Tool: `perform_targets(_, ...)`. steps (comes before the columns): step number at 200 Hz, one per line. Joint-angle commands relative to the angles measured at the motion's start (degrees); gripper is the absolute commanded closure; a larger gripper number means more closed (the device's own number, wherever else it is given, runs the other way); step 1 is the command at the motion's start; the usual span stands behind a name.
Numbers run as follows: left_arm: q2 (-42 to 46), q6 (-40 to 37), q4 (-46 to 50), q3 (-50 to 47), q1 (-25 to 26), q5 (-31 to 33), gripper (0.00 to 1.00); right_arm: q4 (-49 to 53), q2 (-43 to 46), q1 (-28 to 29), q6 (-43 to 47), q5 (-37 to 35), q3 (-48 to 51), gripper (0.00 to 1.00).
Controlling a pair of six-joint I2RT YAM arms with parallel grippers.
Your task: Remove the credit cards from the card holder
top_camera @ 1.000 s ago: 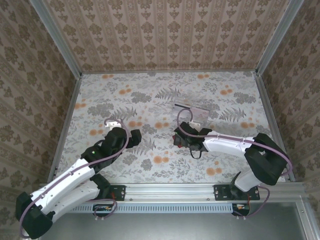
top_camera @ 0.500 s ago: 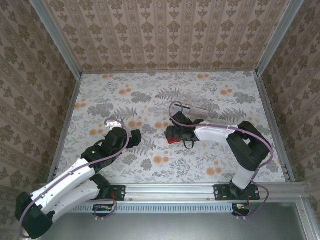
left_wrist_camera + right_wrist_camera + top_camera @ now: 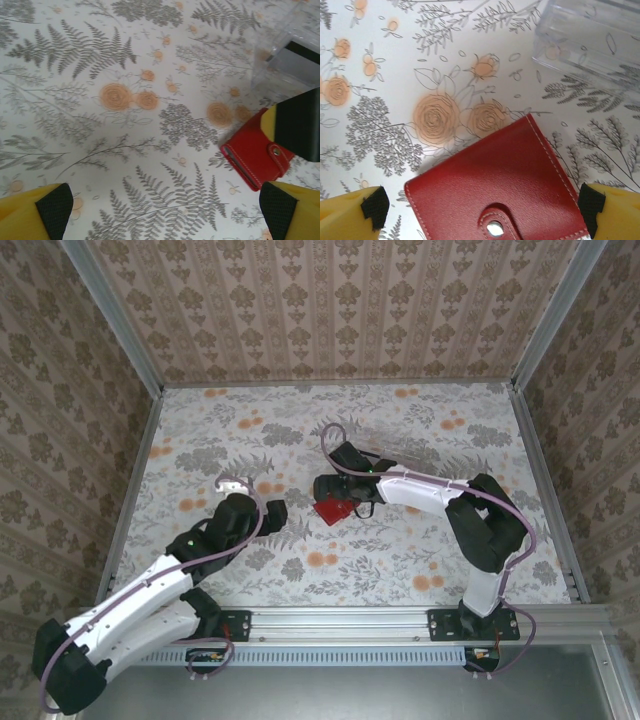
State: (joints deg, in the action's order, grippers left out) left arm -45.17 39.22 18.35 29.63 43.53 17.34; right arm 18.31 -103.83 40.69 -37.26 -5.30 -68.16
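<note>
Card holder (image 3: pixel 505 175) lies shut on the surface (image 3: pixel 395 75), slanted, tab (image 3: pixel 495 222) toward the right gripper (image 3: pixel 483 206); it and the left gripper (image 3: pixel 165 206) are wide open, empty.

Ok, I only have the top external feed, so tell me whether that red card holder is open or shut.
Observer: Shut. The right wrist view shows the card holder folded, its tab snapped down.
Operator: Now say what is gripping it.
Observer: Nothing. The right end effector is open, one fingertip either side of the holder.
Operator: Report what lies beyond it.
Observer: A clear plastic piece; the left wrist view shows a dark-striped card at it, inside or underneath I can't tell.
</note>
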Motion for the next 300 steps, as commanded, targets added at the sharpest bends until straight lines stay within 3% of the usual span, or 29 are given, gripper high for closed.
perform_targets(1,-2.94,-1.26,-8.46,-2.03,-2.77,-7.01,0.05,4.31,4.82,1.81,-1.17,-7.51,2.34,0.00)
perform_targets(28,-10.16,0.45,-13.13,-0.89,-7.08,-13.83,0.05,9.96,3.76,4.91,1.13,-16.49,0.20,0.16)
perform_targets(45,-13.51,0.25,-13.51,0.63,-7.23,-14.66,0.03,12.87,0.69,7.02,2.94,-18.61,-2.99,0.39)
perform_targets(58,-14.62,0.39,-13.43,1.17,-7.14,-14.55,0.01,15.33,-1.39,8.18,2.93,-19.59,-5.10,0.49)
perform_targets(128,-13.22,0.68,-12.73,-0.09,-7.23,-14.00,0.00,17.72,-8.17,8.97,2.68,-18.43,-11.23,0.55)
perform_targets(195,-12.47,0.50,-12.46,-0.54,-7.23,-14.05,0.00,18.11,-10.52,9.14,1.82,-18.87,-10.64,0.61)
perform_targets(227,-11.42,0.42,-11.94,-0.71,-7.23,-13.93,0.00,17.48,-10.59,9.05,2.09,-18.79,-10.05,0.72)
perform_targets(269,-10.82,0.66,-11.94,-1.10,-7.23,-14.16,0.00,16.61,-8.35,9.13,2.82,-18.79,-8.45,1.00)
perform_targets(300,-10.96,1.50,-12.32,-1.15,-7.23,-15.33,0.00,14.09,-4.29,10.21,5.93,-18.97,-6.26,1.00)
